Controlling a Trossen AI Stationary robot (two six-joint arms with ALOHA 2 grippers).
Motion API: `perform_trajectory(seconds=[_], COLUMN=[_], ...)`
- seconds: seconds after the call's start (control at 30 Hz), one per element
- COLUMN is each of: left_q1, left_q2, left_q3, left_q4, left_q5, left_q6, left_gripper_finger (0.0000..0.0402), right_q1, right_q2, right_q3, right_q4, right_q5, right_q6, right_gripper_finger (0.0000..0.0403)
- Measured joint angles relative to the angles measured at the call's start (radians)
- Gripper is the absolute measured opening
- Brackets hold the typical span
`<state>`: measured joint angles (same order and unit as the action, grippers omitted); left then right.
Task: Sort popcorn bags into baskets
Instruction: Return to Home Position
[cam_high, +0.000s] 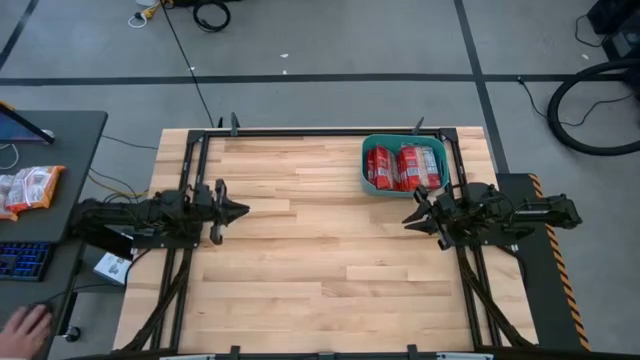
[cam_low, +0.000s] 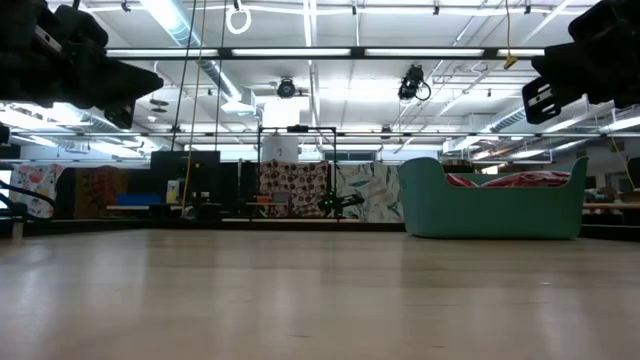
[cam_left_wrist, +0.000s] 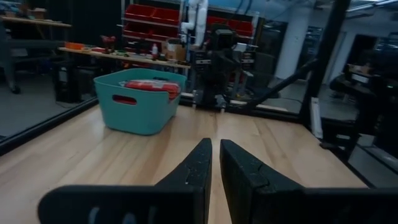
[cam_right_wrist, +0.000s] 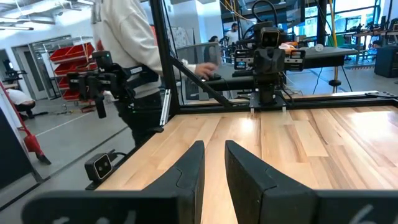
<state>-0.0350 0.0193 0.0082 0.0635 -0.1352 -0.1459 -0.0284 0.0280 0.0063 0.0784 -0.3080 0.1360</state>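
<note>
Left gripper (cam_high: 238, 211) (cam_left_wrist: 215, 144): jaws pulled in to a thin slit, nothing between them, touching nothing. It hangs above the table (cam_high: 300, 270) on the left side, nose pointed inward.

Right gripper (cam_high: 408, 221) (cam_right_wrist: 214, 144): same story. Fingers are clenched to a narrow gap, empty, held over the right side and facing the left arm across the boards.

In the low view I only get both arms as dark shapes at the upper corners, left arm (cam_low: 80, 65) and right arm (cam_low: 590, 60), well clear of the wood.

Basket (cam_high: 404, 138) (cam_low: 490, 210) (cam_left_wrist: 134, 112): teal tub with rounded corners, sitting flat on the table near the far edge on the right side, close to the right gripper but not touching it.

Popcorn bags (cam_high: 400, 168) (cam_low: 510, 180) (cam_left_wrist: 152, 86): all the ones I see are inside the tub. From above they read as two red groups side by side with pale centre panels, filling the tub. At table level the red tops poke just over the rim. I can't count them.

Off the table, orange-and-white packets (cam_high: 30, 188) lie on the side desk to the left. A person's hand (cam_high: 25, 325) is at that desk's near end. The right wrist view shows a person in a white top (cam_right_wrist: 127, 37) standing beyond the table's left edge.
</note>
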Motion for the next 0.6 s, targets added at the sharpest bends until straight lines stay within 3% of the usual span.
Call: perform_trajectory(seconds=[0.6], left_q1=[-0.021], left_q2=[0.0], left_q3=[0.0], left_q4=[0.0], left_q5=[0.001], left_q6=[0.0], left_gripper_finger=[0.0039], right_q1=[0.0], right_q2=[0.0], right_q3=[0.0], right_q4=[0.0], right_q5=[0.0], right_q6=[0.0], right_gripper_finger=[0.0069])
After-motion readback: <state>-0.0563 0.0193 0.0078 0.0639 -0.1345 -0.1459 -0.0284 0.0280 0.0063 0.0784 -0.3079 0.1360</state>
